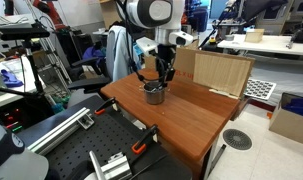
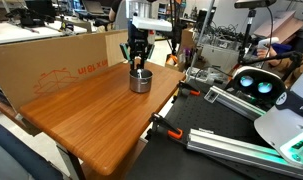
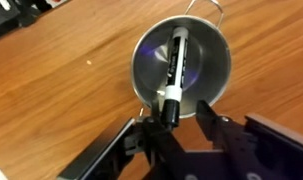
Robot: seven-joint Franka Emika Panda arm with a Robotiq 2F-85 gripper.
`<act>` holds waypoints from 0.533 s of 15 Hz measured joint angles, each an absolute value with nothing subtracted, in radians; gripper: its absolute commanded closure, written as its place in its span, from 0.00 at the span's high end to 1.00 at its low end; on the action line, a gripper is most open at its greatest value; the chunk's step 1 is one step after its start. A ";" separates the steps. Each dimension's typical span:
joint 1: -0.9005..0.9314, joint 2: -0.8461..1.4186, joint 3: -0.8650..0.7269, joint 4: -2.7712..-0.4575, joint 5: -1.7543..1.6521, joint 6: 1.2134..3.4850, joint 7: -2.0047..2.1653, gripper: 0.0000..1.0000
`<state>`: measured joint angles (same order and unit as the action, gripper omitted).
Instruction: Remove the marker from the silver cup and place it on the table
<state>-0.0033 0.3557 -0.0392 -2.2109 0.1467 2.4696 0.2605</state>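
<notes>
The silver cup (image 3: pixel 216 60) stands upright on the reddish-brown table (image 3: pixel 51 90), with its handle at the far side in the wrist view. The black marker (image 3: pixel 176 65), which has a white band, leans inside the cup with its upper end over the near rim. My gripper (image 3: pixel 179 115) is open directly above the cup. Its fingers straddle the marker's upper end: the left finger is close to it and the right finger is apart. In both exterior views the gripper (image 1: pixel 161 78) (image 2: pixel 139 66) hangs just over the cup (image 1: pixel 153 93) (image 2: pixel 140 81), near the table's (image 1: pixel 191 120) (image 2: pixel 91 120) far end.
A wooden panel (image 1: pixel 216 70) leans at the table's far side. A large cardboard box (image 2: pixel 51 60) stands along one long edge. Orange-handled clamps (image 1: pixel 141 147) (image 2: pixel 169 130) sit beside the table edge. A black perforated workbench (image 1: pixel 81 150) adjoins it.
</notes>
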 measured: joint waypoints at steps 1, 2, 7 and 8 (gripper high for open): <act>-0.003 0.356 -0.041 -2.209 0.139 2.469 0.266 0.06; -0.003 0.356 -0.042 -2.207 0.133 2.468 0.268 0.01; 0.005 0.356 -0.042 -2.203 0.124 2.468 0.274 0.05; 0.005 0.356 -0.041 -2.203 0.125 2.468 0.273 0.05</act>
<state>0.0052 0.3564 -0.0409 -2.2025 0.1248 2.4681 0.2735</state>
